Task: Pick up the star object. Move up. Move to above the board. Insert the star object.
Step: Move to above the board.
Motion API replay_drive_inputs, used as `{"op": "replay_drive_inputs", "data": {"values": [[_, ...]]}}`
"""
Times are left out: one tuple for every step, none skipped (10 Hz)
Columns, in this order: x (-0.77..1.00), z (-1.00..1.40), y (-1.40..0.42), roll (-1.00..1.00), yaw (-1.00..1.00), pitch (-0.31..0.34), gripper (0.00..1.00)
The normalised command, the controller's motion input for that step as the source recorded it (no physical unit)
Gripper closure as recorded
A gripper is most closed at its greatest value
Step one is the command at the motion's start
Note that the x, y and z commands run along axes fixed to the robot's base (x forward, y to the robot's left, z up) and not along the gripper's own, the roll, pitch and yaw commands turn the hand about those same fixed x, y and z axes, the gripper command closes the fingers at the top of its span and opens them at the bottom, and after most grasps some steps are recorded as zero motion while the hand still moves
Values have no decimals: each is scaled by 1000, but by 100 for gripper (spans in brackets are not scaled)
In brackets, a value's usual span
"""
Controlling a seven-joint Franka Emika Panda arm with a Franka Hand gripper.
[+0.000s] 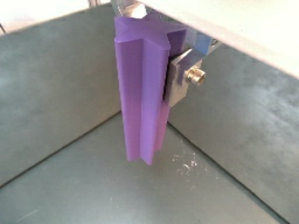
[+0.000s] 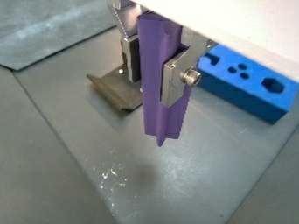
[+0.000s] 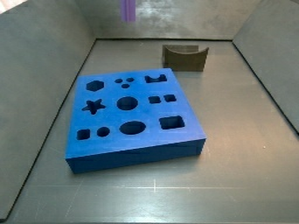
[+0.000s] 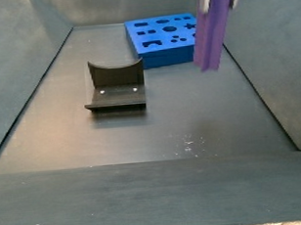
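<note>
Star object (image 1: 147, 96): tall, slim, matte purple prism with a star-shaped cross-section. Held upright, clear of the grey floor (image 4: 141, 135), its lower end free in the air in both wrist views (image 2: 163, 83) and in a side view (image 4: 214, 29). In a side view only its lower tip (image 3: 129, 10) shows at the picture's upper edge, above the far end of the bin.

Gripper (image 2: 155, 66): flat silver plate fingers (image 2: 179, 74) clamped on the upper part of the star object, one plate on each side; a brass-coloured screw head shows on one plate in a wrist view (image 1: 197, 77).

Board (image 3: 131, 118): large, thick, bright blue square foam-like slab lying flat on the floor, its top face cut with holes of different shapes, among them a star, circles, squares and a hexagon. All holes empty. In a side view (image 4: 168, 36) it lies at the far end, and the star object hangs just in front of its edge; in a wrist view a corner of it (image 2: 243, 80) shows beyond the prism.

Fixture (image 4: 113, 87): dark L-shaped bracket on a base plate, standing on the floor apart from the board; seen also in a side view (image 3: 184, 56) and behind the fingers in a wrist view (image 2: 114, 89).
</note>
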Motion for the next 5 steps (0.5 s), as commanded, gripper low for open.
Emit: {"op": "replay_drive_inputs", "data": {"values": [[-21, 1000, -108, 105, 28, 101, 100], [-17, 1000, -99, 101, 28, 97, 100], [-12, 1000, -91, 94, 26, 95, 100], [-8, 1000, -81, 87, 27, 92, 100], [0, 1000, -67, 81, 29, 95, 100]]}}
